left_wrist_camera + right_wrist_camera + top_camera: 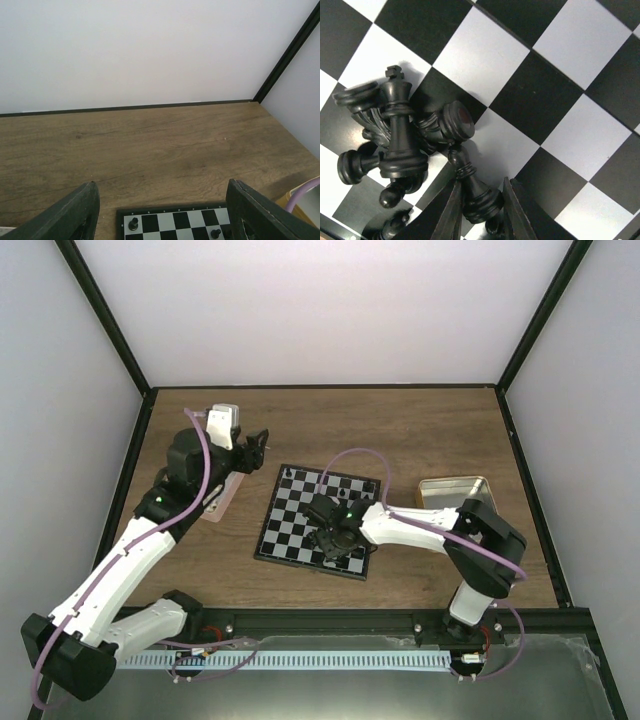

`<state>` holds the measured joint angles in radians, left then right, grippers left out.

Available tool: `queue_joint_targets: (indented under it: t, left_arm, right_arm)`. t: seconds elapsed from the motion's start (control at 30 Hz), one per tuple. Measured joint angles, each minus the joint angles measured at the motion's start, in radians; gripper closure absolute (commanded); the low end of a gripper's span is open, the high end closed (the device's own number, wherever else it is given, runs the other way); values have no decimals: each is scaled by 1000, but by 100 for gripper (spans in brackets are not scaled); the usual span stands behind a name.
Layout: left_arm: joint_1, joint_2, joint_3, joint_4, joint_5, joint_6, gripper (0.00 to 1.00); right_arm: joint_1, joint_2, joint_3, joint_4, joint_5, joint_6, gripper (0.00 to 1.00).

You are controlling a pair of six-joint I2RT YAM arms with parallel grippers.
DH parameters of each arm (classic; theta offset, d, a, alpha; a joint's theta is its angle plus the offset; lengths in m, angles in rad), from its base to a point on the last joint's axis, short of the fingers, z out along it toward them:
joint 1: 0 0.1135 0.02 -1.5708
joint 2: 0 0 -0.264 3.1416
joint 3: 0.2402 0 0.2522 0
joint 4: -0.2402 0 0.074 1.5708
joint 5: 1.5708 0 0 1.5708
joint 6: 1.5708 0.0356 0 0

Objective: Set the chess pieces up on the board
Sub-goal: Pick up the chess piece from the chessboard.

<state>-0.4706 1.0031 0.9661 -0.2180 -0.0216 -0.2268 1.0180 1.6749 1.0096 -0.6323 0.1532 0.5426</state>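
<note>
Right pincer [481, 182] is clenching on a black piece [470, 175], fingers sitting either side of its base, piece lying tilted just over the board [485, 60]. Beside it the chess pieces [400, 135] are lying in a heap on the squares, a king on top, several on their sides and touching each other. In the top view the right pincer [338, 538] is hanging low over the near part of the board [300, 505]. Left pincer [255, 448] is hovering released, jaws standing wide and holding nothing, above the desk [400, 430] left of the board's far corner. Two single black pieces [133, 223] are standing upright, one on the far row and one on the row next to it. Pinkish tin [225, 495] is sitting under the left arm, tan tin [455, 490] right of the board
</note>
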Motion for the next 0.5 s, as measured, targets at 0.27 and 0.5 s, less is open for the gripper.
queue_joint_targets:
  t: [0.27,0.5]
  left_arm:
    - [0,14,0,9,35,-22,28]
    - [0,82,-19,73,190,-127,25]
  right_arm:
    - [0,-13,-5,36,30,-6,82]
    - [0,-114,-40,70,67,-2,82]
